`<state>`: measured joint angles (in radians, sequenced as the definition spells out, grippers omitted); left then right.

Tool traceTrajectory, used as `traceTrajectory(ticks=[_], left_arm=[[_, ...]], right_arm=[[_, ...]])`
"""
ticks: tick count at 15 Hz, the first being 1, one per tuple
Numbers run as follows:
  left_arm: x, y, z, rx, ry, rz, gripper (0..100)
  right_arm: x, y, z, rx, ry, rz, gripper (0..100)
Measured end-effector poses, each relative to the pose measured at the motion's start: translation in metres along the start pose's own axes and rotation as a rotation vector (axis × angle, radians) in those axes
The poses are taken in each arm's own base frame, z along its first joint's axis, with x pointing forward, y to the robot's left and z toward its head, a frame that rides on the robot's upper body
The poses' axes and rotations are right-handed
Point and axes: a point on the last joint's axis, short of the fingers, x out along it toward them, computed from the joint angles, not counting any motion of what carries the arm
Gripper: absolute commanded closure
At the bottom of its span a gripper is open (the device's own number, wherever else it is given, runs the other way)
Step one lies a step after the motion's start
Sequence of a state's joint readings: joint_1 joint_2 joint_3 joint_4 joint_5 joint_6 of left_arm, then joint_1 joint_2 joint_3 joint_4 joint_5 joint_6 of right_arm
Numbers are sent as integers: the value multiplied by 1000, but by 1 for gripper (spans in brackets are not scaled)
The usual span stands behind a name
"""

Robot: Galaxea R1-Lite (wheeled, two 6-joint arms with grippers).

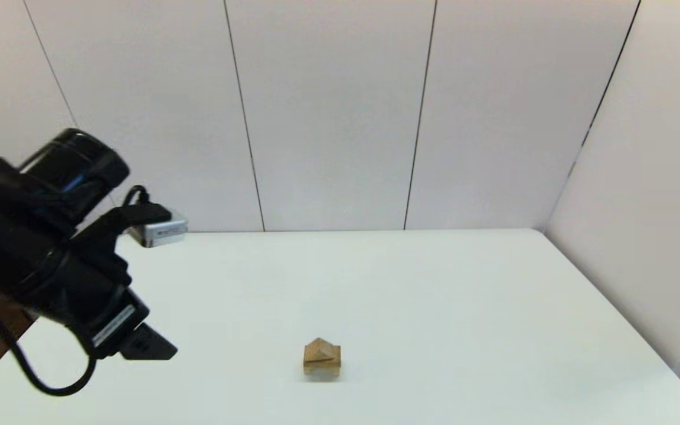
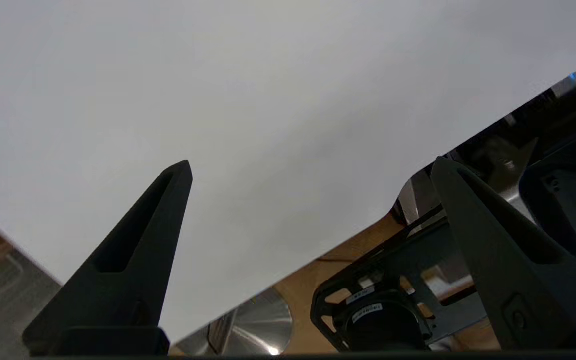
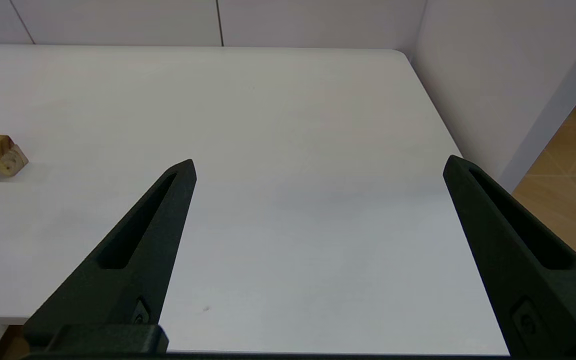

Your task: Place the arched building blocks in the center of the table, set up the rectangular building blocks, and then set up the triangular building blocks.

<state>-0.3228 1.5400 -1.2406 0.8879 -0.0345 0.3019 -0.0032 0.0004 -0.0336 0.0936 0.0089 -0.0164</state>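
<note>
Head view: the stack sits near the middle-front of the table — triangular block on top, rectangular block under it, arched block at the bottom, all touching, though the layers are hard to split apart here. Left arm is raised at the table's left side, well apart from the stack. Right arm isn't visible in this view.

Left wrist view: left gripper has its fingers spread wide w/ nothing between them; it looks over bare white table near the edge, floor and robot base beyond.

Right wrist view: right gripper also spread wide, empty, raised and looking out over the table, stack well off to its side.

Build looks done, in my judgement. Risk from here: an arm swinging back across the centre could clip the stack — the wedge rests loose on top, so a light knock or table jolt would likely tip it off.
</note>
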Motion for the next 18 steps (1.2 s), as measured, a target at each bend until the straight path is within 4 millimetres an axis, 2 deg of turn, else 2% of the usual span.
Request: traceTrajectory(ticks=[4,10,13,18], left_arm=[[-40,-19,-73,-169,-120,96,0],[-62,-57,-192,-257,-295,277,0],[-60,-68,-223,-341,-347,381,0],[-46,-84,-250,-387,-351,458,0]], right_arm=[[0,0,0,0,0,0,0],[0,0,0,0,0,0,0],[0,0,0,0,0,0,0],[0,0,0,0,0,0,0]])
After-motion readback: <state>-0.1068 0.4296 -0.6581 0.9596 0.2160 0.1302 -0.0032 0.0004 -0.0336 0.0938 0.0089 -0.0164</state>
